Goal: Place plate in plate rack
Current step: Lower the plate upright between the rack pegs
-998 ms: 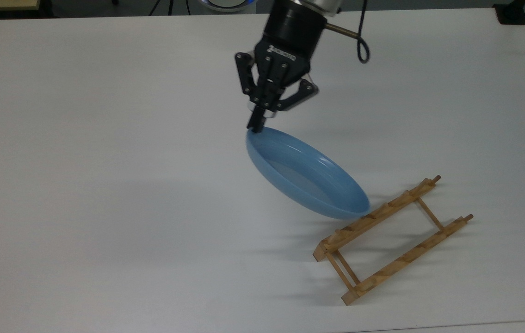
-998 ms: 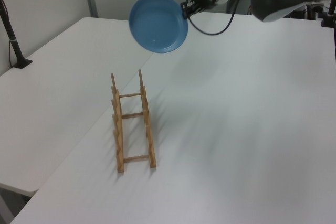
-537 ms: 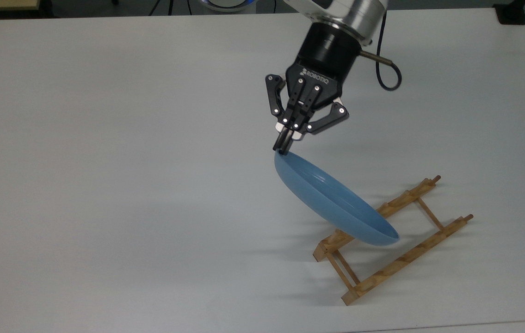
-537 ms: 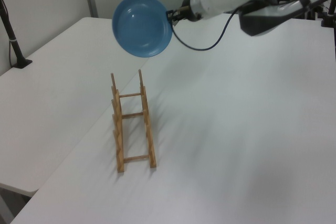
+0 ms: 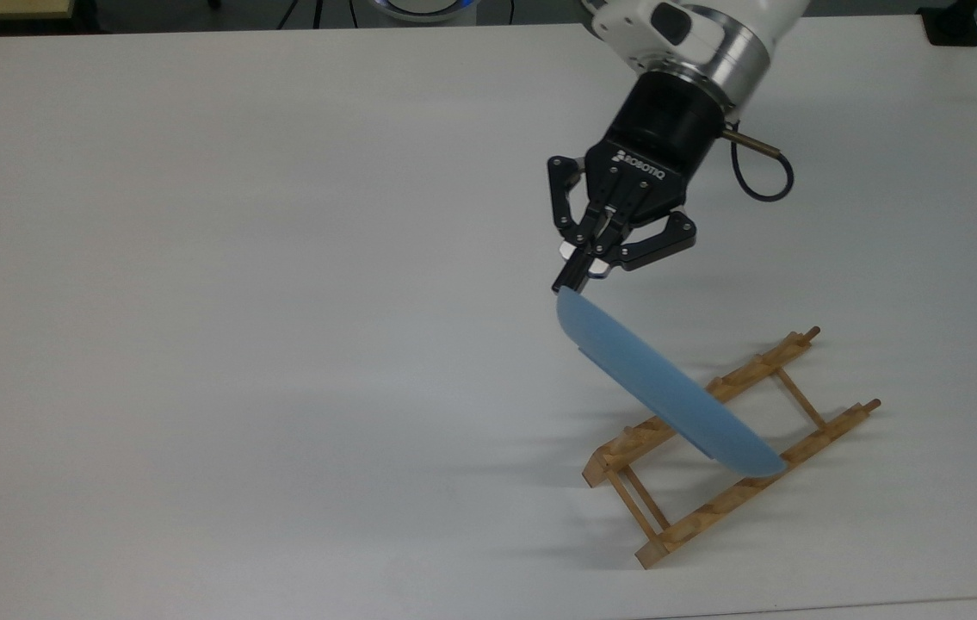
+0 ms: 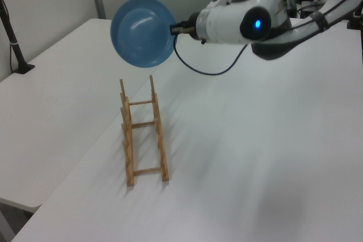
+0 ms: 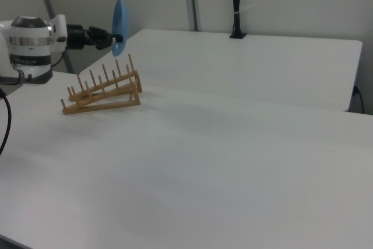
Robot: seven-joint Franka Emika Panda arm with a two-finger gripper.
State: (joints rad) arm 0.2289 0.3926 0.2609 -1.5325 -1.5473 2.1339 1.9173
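Over the last second the arm (image 5: 695,52) has swung across the table (image 5: 195,258) toward the top view's right, carrying the plate (image 5: 669,396) from short of the plate rack (image 5: 733,448) to above it, and the plate has turned from showing its bowl in the top view to standing nearly on edge. That reads as the carry giving way to the lining-up: the disc is now close to upright and, in the right view, hangs above the higher end of the rack with clear air between its lower edge and the pegs, so lowering into a slot is still to come. The pincer (image 5: 570,282) is clamped on the plate at its rim, the plate reaching above, below and beyond the fingertips and the rack lying beneath the plate. In the top view the plate covers the middle of the rack's far rail, so which gap it is aimed at cannot be told; the exact bite of the fingers on the rim is also hard to make out
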